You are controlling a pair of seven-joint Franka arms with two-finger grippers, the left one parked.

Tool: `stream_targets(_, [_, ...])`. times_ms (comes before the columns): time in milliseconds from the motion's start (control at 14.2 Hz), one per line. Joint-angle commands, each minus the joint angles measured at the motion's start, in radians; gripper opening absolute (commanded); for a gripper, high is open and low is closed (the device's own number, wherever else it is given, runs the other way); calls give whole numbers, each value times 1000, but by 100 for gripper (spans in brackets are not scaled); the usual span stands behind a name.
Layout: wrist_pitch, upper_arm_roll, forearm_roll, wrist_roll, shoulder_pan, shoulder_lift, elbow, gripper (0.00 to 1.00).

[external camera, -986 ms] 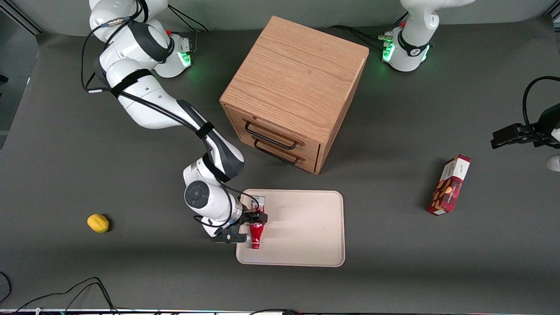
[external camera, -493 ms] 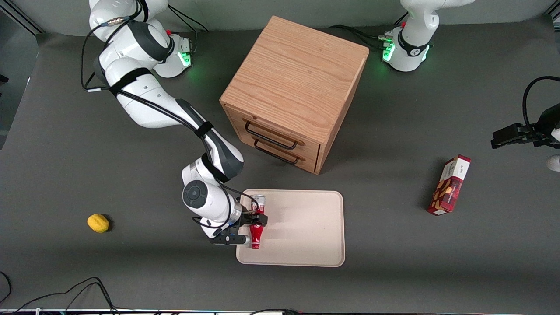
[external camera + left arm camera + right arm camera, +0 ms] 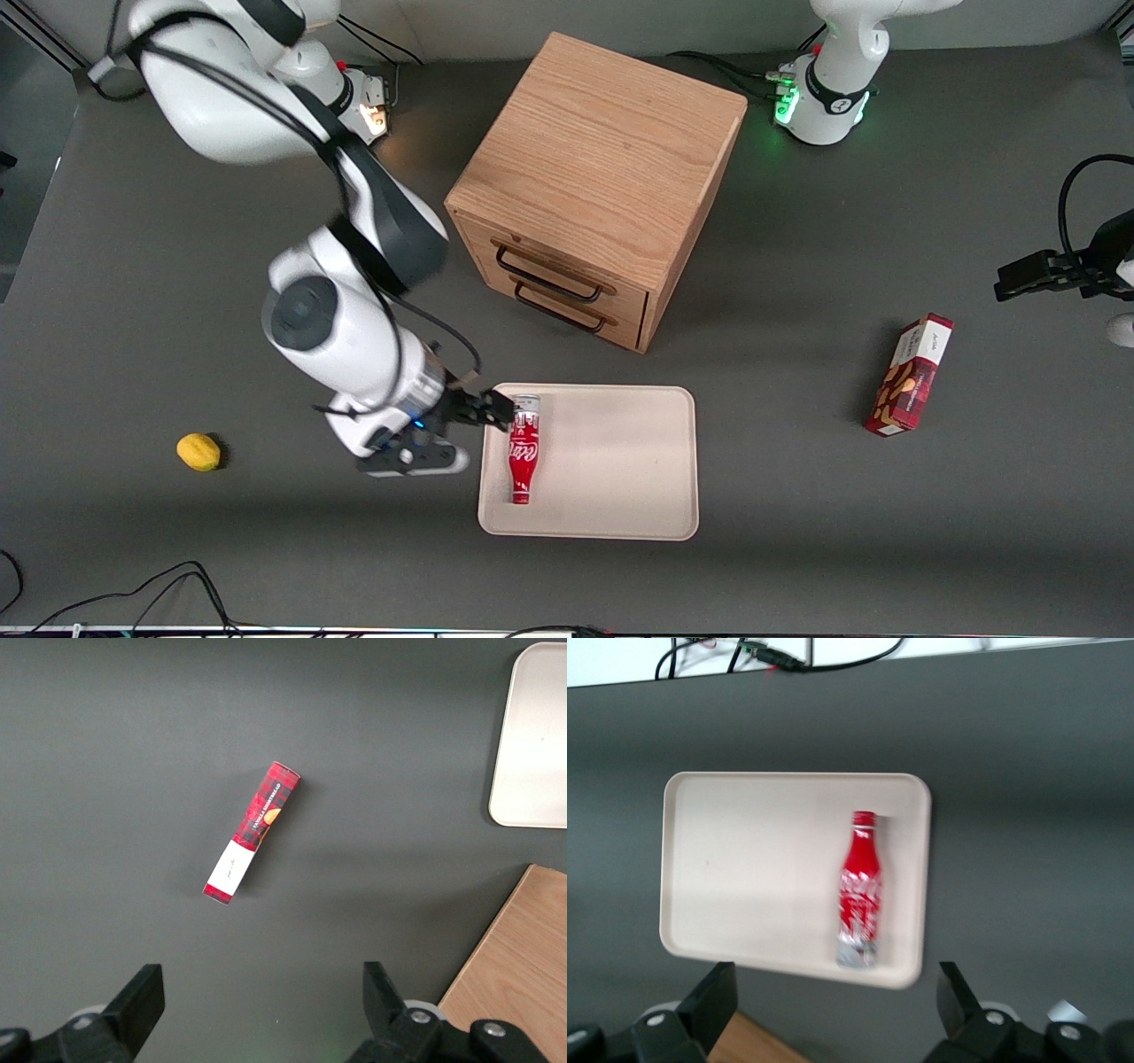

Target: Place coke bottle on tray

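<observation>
1. Nearest the front cam: the tray (image 3: 611, 461) sat flat on the desk (image 3: 797, 532), w/ the coke bottle (image 3: 523, 450) lying on its side inside it, close along the rim at the working arm's end, neck pointing toward the front cam. Wrist cam confirmed the coke bottle (image 3: 860, 890) was inside the tray (image 3: 744, 868), base end near the corner.
2. My read: placement looked done. Main risk was roll. The bottle is round & on its side, so any nudge could send it across the tray; the low rim probably stops it.
3. The pincer (image 3: 483, 409) hung just beside the tray corner nearest the bottle's base, lifted off, holding nothing. In the wrist cam its fingers (image 3: 718, 997) stood spread wide apart.
4. Risk from there: if I dipped or swung the arm toward the tray on retreat, a finger could clip the bottle base or catch the rim & shift the whole tray. I'd go up first.
5. Farther back: the wooden drawer cabinet (image 3: 598, 186) stood near the tray; a careless wide swing could hit its corner.
6. Lemon (image 3: 198, 451) & snack box (image 3: 911, 376) lay well apart, no concern.
</observation>
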Motion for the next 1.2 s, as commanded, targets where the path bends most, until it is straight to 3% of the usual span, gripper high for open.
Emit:
stream_targets(0, [-196,-9,-3,-7,-45,-199,-68,100])
stream_targets(211, [-411,-73,35,-25,-76,-356,-76,100])
stream_targets(352, [-491,-208,130,-67,-75,-494,-149,100])
stream_targets(493, [-467,-367,230,-186,-67,-709,-380,100])
stream_targets(775, [-260,-425,224,-222,-67,-1047,-874,100])
stream_targets(915, [-244,-426,221,-220,-66,-1063,-907,100])
stream_targets(1127, [-275,-426,213,-202,-62,-1001,-802,100])
